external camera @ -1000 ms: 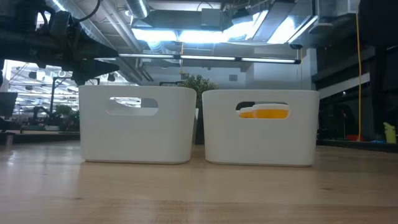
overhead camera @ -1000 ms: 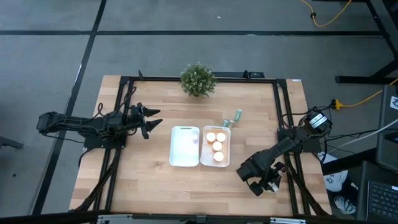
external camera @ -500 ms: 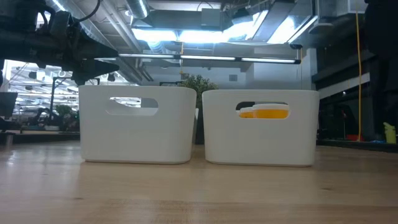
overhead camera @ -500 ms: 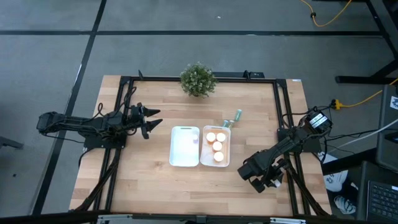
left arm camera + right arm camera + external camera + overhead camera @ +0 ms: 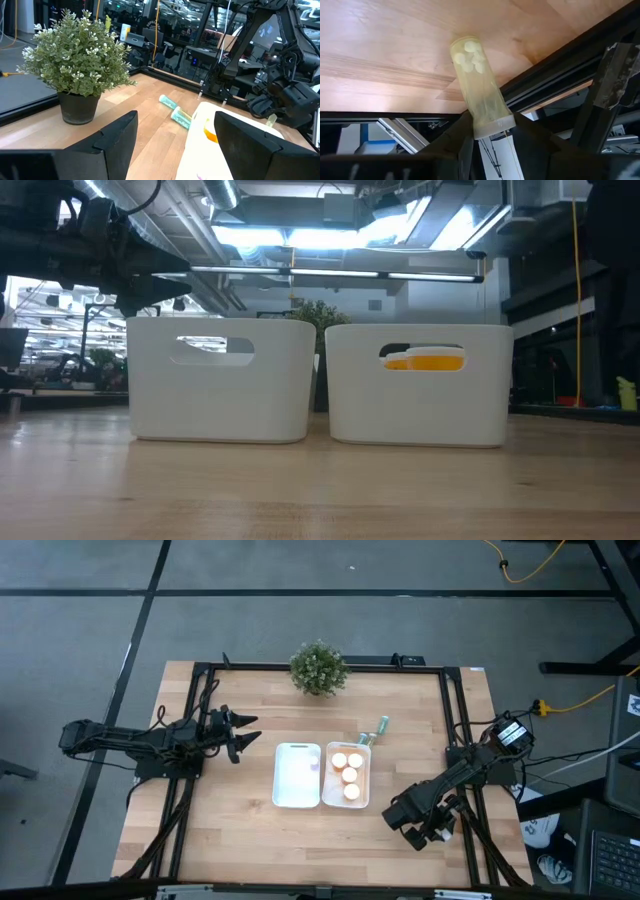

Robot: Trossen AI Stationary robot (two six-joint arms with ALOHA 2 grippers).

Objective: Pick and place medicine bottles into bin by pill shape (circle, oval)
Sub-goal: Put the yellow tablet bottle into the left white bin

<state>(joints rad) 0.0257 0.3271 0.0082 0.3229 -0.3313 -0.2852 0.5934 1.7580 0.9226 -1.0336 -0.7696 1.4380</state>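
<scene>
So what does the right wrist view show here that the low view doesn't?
Only the right wrist view: the right gripper shut on a pale translucent plastic bottle with round pills visible inside, over the table's dark metal frame rail. Only the low view: two white plastic bins side by side, orange bottles visible through the right-hand bin's handle slot. Both show the light wooden tabletop.

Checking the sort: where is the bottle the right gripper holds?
The bottle is clamped in the right gripper, at the table's right edge, right of the bins.
</scene>
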